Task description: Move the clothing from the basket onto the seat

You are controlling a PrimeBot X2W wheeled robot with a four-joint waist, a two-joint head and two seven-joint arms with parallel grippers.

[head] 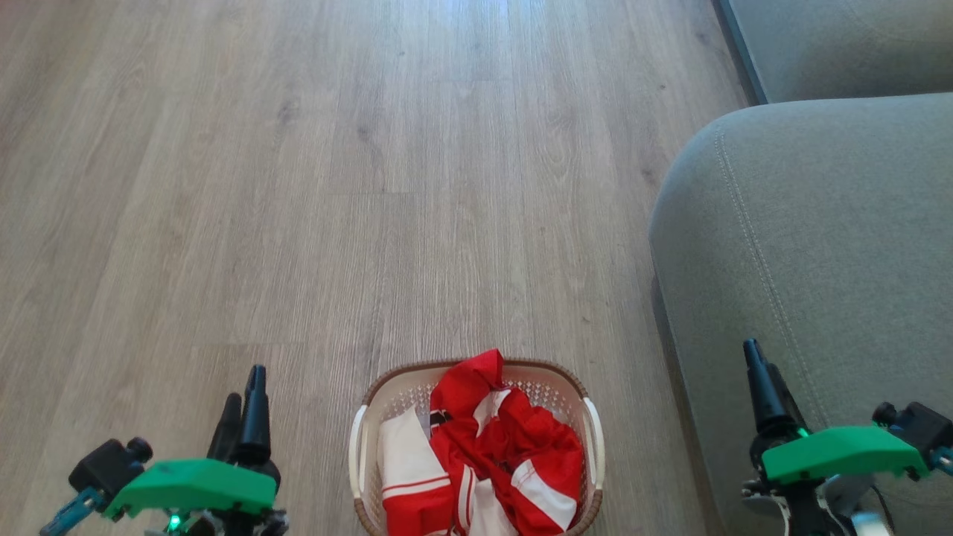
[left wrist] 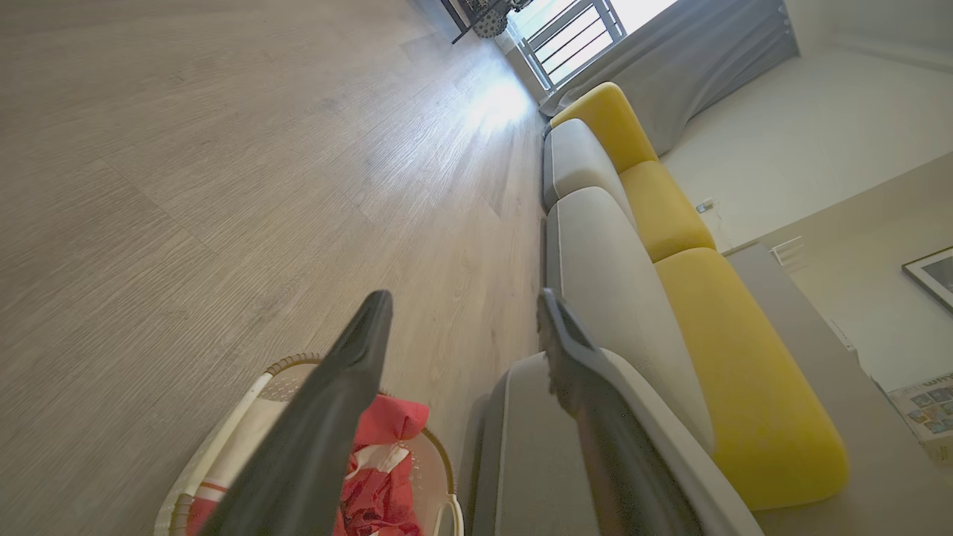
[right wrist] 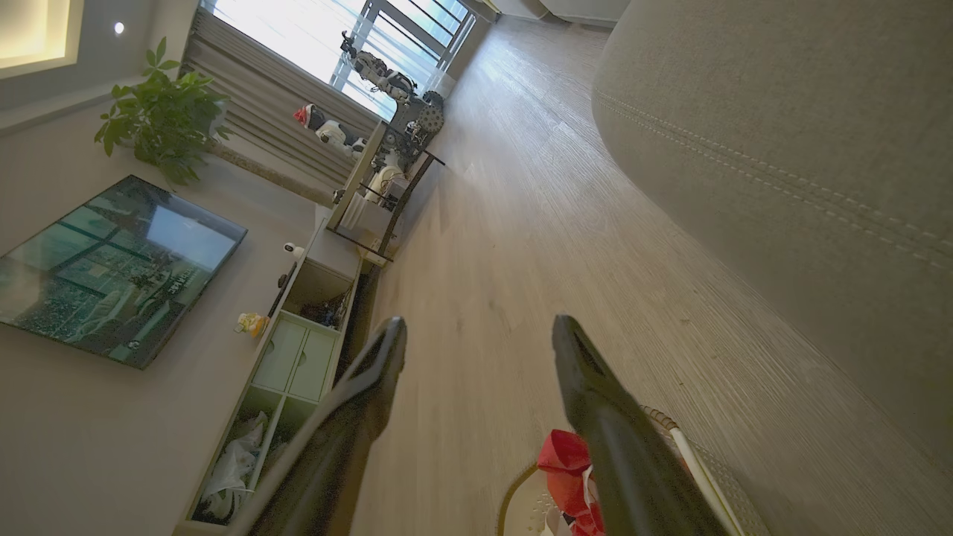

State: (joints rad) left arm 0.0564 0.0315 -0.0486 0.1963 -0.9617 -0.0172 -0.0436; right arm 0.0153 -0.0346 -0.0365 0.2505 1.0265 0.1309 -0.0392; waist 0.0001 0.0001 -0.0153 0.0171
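The basket (head: 594, 439) stands on the wooden floor (head: 372, 186), at the bottom middle of the head view. It is white with small holes, and its rim is brown. The clothing (head: 499, 439) lies inside it as a loose heap of red fabric with white stripes and white panels. One red fold rises above the far rim. None of the fabric is on the seat (head: 819, 246), which is on the robot's right side. The rounded grey-green corner of the seat, with its stitched seam, is near the basket, and a narrow strip of floor lies between them.

The left gripper (head: 246, 385) hangs over the bare floor to the left of the basket and is apart from it. In the left wrist view its two dark fingers (left wrist: 327, 417) are spread wide, with nothing between them. Beyond them one sees part of the basket with the red fabric, and the seat with yellow back cushions (left wrist: 744, 357).

The right gripper (head: 753, 357) is over the front edge of the seat, to the right of the basket. Whether it touches the fabric of the seat one cannot tell. In the right wrist view its fingers (right wrist: 618, 447) are also spread apart and hold nothing. A red piece of the clothing and the rim of the basket show low between them. Farther away a television (right wrist: 112, 268) hangs on the wall above a low cabinet (right wrist: 298, 357).
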